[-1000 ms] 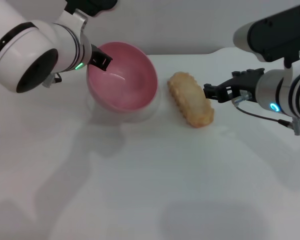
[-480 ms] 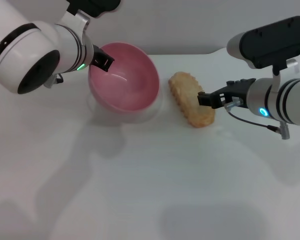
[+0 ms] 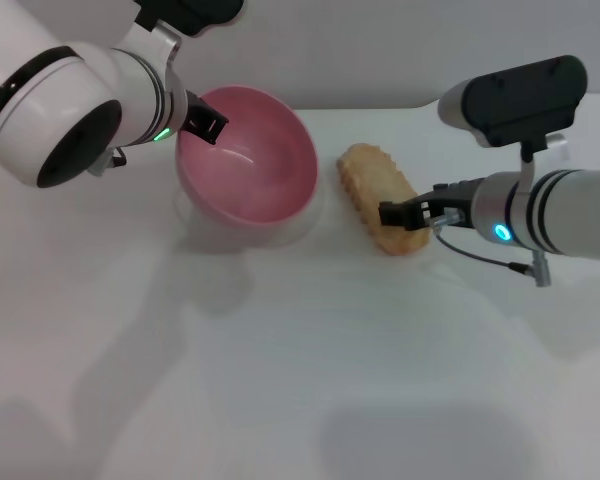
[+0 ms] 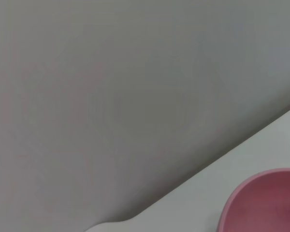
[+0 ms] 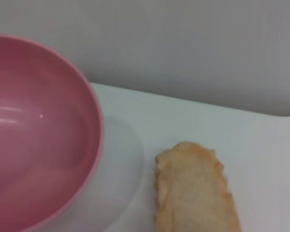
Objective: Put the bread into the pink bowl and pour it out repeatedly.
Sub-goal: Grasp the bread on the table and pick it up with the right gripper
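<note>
White and matte, the table (image 3: 280, 380) fills the lower half of the head view. At centre right the right gripper (image 3: 405, 214) reaches in from the right edge, its dark fingertips over the near end of the bread (image 3: 380, 198); whether they are parted or closed on it I cannot tell. The bread lies flat on the table just right of the pink bowl (image 3: 250, 165), pale tan and grainy with a scalloped edge, its long axis running from near right to far left. Upper left, the pink bowl is smooth, glossy and deep, tipped so its empty inside faces the viewer. The left gripper (image 3: 206, 123) grips the bowl's far left rim, fingers pinched on it.
</note>
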Available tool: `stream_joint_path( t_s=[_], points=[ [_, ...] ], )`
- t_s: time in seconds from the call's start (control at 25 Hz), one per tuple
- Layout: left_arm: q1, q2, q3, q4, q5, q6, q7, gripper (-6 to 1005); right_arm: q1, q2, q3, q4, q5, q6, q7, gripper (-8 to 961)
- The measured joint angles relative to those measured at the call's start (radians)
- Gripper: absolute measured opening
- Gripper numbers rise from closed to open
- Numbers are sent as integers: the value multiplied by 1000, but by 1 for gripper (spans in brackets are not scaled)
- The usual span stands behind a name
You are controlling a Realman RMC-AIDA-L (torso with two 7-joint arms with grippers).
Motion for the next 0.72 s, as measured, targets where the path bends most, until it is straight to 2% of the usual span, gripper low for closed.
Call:
stream_joint_path(
  t_s=[0.72],
  points=[
    [-7,-2,0,0,-1,7,10,42,104,2,-43,177,70,-58,-3,694]
  ],
)
